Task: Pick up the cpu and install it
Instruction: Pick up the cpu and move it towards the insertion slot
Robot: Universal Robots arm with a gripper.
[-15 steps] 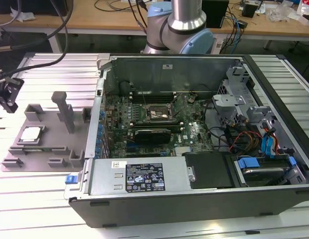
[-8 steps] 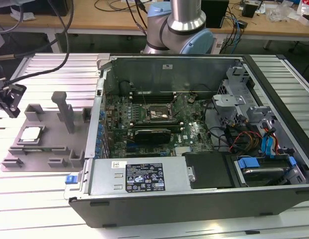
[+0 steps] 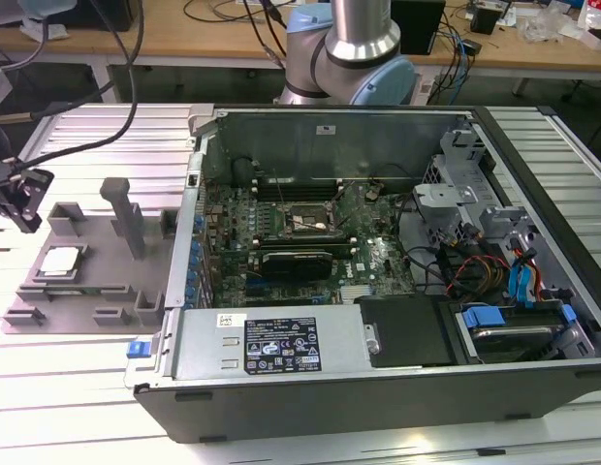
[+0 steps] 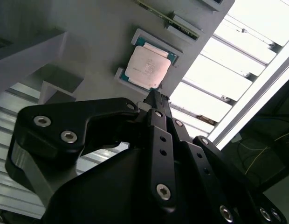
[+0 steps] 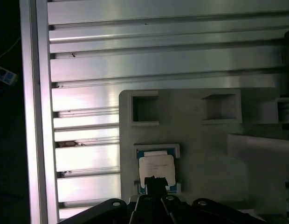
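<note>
Sitting flat in a shallow square pocket of the gray tray (image 3: 99,260), the cpu (image 3: 60,262) shows a pale, matte metal lid with rounded corners. A thin teal-green board edge frames the lid in both wrist views (image 4: 148,66) (image 5: 155,167).

Tray: matte molded gray, blocky, with square recesses and an upright post. It rests on a ribbed aluminium table (image 3: 87,136) with long bright slats.

Gripper (image 4: 154,95): black, angular link arms with silver screw heads, narrowing to a slim tip. The fingers are pressed together with nothing between them. In the first wrist view the tip (image 5: 156,181) overlaps one edge of the chip; contact cannot be judged. In the exterior view the gripper (image 3: 19,199) is at the far left, half cut off by the frame edge and too dark to read.

On the exterior view's right lies an open computer case (image 3: 281,383) of gray sheet steel. Its green motherboard (image 3: 378,257) is crowded with parts, with a dark square socket frame (image 3: 305,221) near the middle; the socket's detail is too small to make out. The arm's (image 3: 363,39) silver-and-blue joint is cropped at the top.
</note>
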